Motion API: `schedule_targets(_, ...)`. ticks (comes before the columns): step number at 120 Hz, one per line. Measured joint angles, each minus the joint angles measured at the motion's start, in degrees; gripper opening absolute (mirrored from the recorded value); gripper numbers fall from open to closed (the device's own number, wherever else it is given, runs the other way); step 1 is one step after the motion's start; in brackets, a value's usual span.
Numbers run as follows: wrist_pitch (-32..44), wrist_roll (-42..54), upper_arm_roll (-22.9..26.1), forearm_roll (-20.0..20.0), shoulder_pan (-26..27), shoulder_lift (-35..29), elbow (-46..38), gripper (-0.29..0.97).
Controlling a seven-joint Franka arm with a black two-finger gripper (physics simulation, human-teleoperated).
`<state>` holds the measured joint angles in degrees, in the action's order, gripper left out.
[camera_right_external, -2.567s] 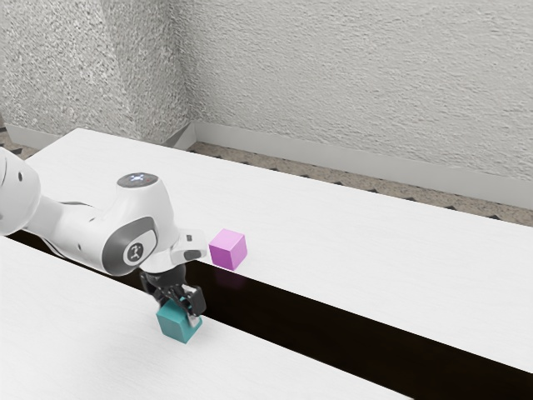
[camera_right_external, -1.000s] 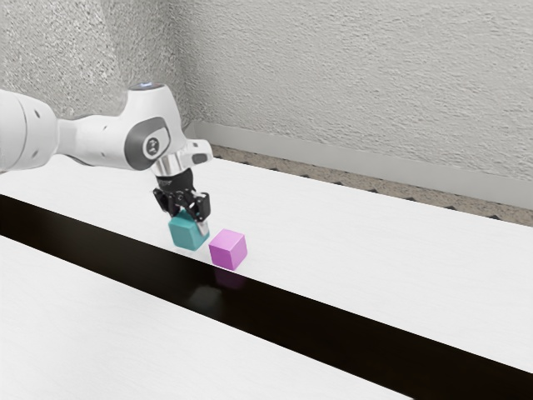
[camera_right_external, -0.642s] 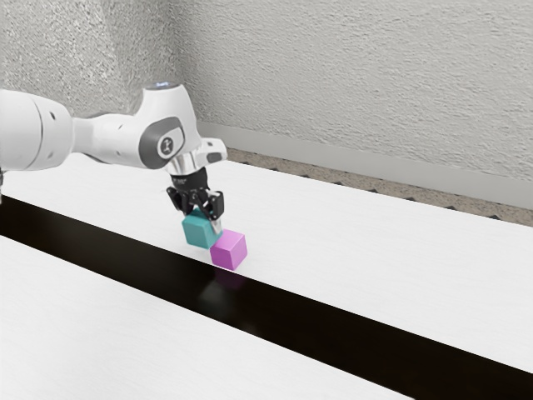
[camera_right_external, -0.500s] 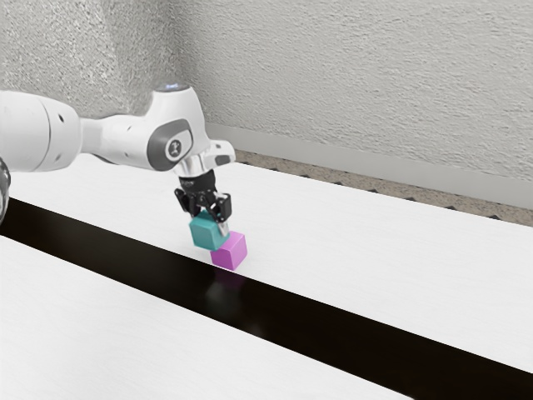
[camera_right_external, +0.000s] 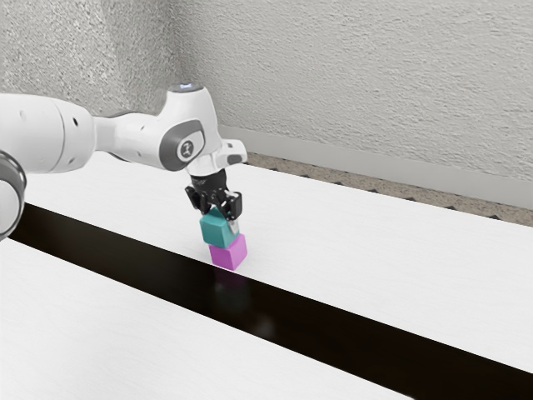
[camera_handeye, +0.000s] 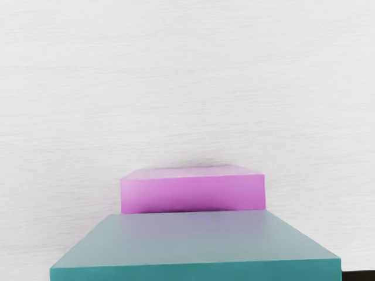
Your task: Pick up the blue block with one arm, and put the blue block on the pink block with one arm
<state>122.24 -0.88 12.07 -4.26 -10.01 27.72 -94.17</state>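
blue block (camera_handeye: 193, 249) cut off by wrist view's edge, hiding part of pink block (camera_handeye: 193, 193)

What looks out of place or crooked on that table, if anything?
Only the stack: the blue block, held in the gripper, sits over the pink block but shifted toward the exterior view's left, not squarely lined up. Nothing looks spilled or damaged.

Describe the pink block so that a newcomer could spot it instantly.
On the white table, find the dark strip. At its far edge, under the black gripper, two small cubes sit one above the other. The pink block is the lower one, on the tabletop; the blue block above is gripped.
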Motion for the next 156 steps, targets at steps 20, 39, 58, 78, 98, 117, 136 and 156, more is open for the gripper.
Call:
schedule_targets(20, 0.0, -0.4, 0.0, -0.1, 0.0, 1.1, 1.6, 0.31)
schedule_targets(39, -0.1, -0.7, -0.1, -0.2, 0.0, 1.5, 2.0, 0.31)
schedule_targets(58, -0.1, -0.9, 0.0, -0.2, 0.0, 1.8, 2.1, 0.31)
schedule_targets(78, -0.1, -1.1, 0.0, -0.2, 0.0, 1.9, 2.2, 0.31)
schedule_targets(98, -0.1, -1.3, 0.0, -0.2, 0.1, 1.9, 2.2, 0.31)
schedule_targets(117, -0.1, -1.4, 0.0, -0.2, 0.3, 2.0, 2.2, 0.31)
schedule_targets(136, -0.2, -0.9, 0.0, -0.4, 1.3, 2.6, 3.1, 0.46)
schedule_targets(156, -0.5, -0.3, -0.1, -0.6, 1.5, 2.6, 3.5, 0.58)
